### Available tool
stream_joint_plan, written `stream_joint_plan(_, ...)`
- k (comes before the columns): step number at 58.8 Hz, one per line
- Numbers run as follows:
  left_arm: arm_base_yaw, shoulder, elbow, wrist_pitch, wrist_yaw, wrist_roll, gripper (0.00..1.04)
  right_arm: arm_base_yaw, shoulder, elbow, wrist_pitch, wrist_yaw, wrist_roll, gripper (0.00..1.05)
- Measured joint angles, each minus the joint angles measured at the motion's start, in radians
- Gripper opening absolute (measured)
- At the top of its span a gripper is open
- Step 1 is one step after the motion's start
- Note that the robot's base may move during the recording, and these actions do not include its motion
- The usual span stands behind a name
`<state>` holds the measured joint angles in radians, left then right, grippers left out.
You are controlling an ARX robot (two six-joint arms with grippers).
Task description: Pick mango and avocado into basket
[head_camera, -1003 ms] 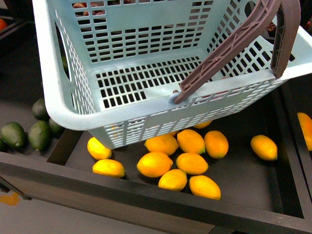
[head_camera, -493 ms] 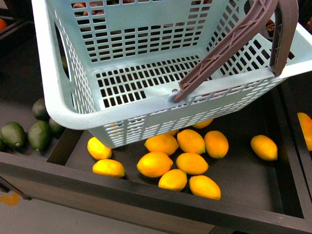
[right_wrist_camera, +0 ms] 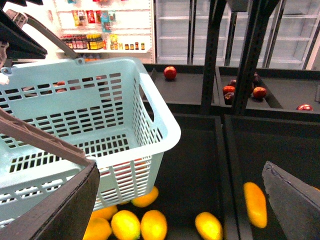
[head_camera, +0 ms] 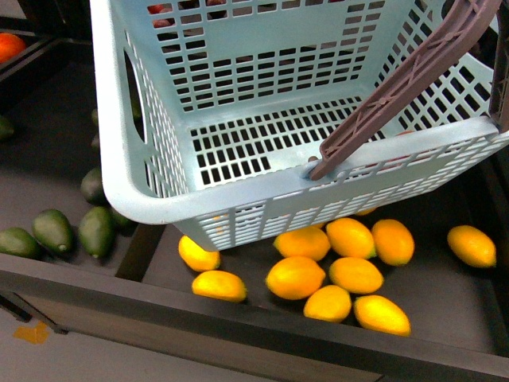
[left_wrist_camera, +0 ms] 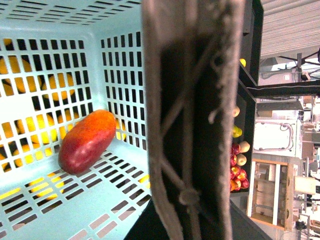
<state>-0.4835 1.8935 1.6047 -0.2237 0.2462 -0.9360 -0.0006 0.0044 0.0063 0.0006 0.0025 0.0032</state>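
**Fruit and basket (head_camera: 238,195) positions**
Avocados (head_camera: 52,230) lie outside the basket; one red mango (left_wrist_camera: 87,141) lies on its floor. Right gripper (right_wrist_camera: 181,172) fingers (right_wrist_camera: 55,210) spread wide, empty: basket beside one, yellow fruits (right_wrist_camera: 152,225) between them. Left gripper holds the basket handle.

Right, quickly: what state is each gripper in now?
Left gripper: shut on the handle, it seems.
Right gripper: open, empty.
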Motion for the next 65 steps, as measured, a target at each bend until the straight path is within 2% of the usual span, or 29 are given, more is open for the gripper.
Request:
stream_joint_plan(26, 0.019, 0.002, 0.002, 0.0, -0.032, 0.013, 0.06, 0.0, 0.0, 0.0, -0.004, -0.003, 0.0, 0.97)
stream_joint_plan(65, 0.016, 0.003, 0.002, 0.001, -0.026, 0.014, 0.06, 0.0, 0.0, 0.0, -0.003, -0.003, 0.0, 0.97)
